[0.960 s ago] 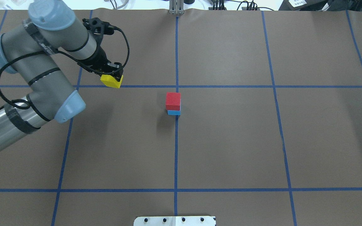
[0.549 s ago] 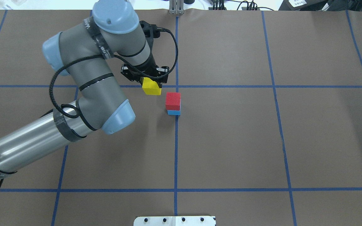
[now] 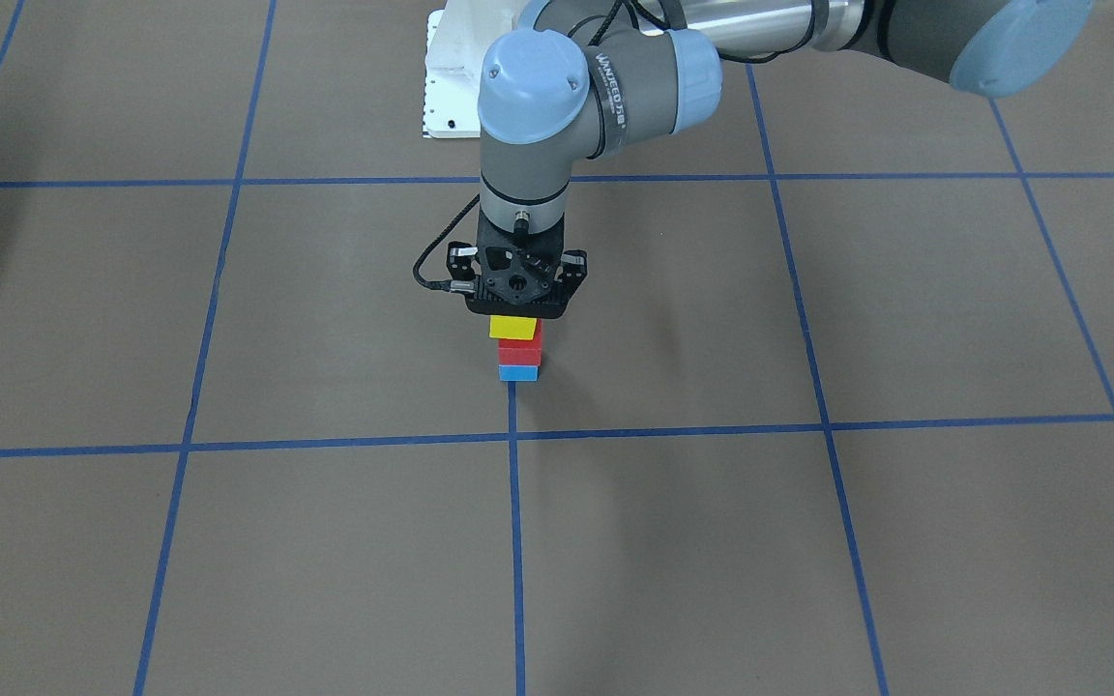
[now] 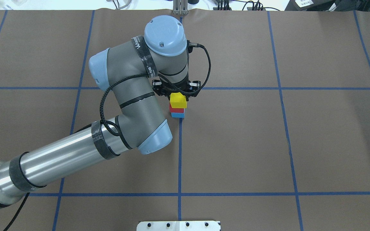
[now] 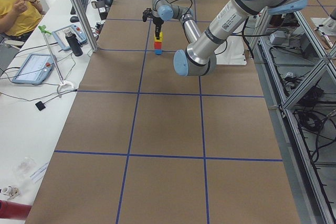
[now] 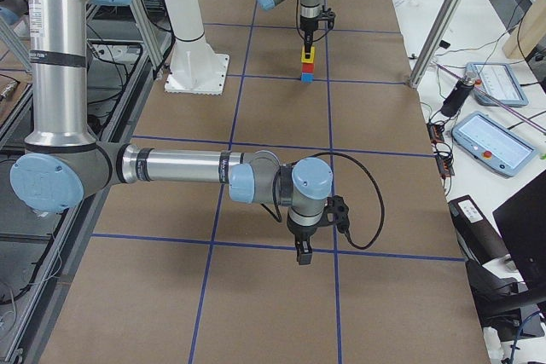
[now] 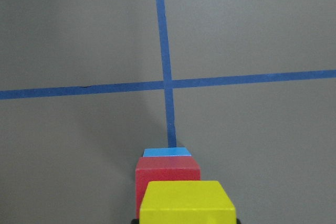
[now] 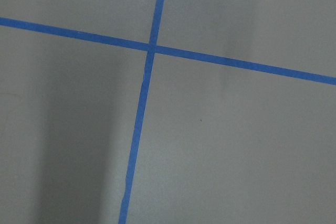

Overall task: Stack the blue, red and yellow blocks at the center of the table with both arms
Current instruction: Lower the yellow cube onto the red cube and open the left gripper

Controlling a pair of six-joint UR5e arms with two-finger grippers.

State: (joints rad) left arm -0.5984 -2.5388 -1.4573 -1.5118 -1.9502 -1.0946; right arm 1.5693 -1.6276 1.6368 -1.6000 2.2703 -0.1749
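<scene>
Mid-frame, the left arm's jaws clamp the yellow cube block [image 4: 178, 100] over the red cube block [image 4: 177, 110] atop the blue block [image 4: 177, 115], lined up for release; right arm's jaws: empty, but whether open or closed, cannot tell.

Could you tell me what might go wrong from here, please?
1. In the front view the yellow block looks slightly off-centre over the red block; released so, it might tip off.
2. The left gripper holds it over a narrow stack; opening or lifting askew could shift the red block on the blue block.
</scene>
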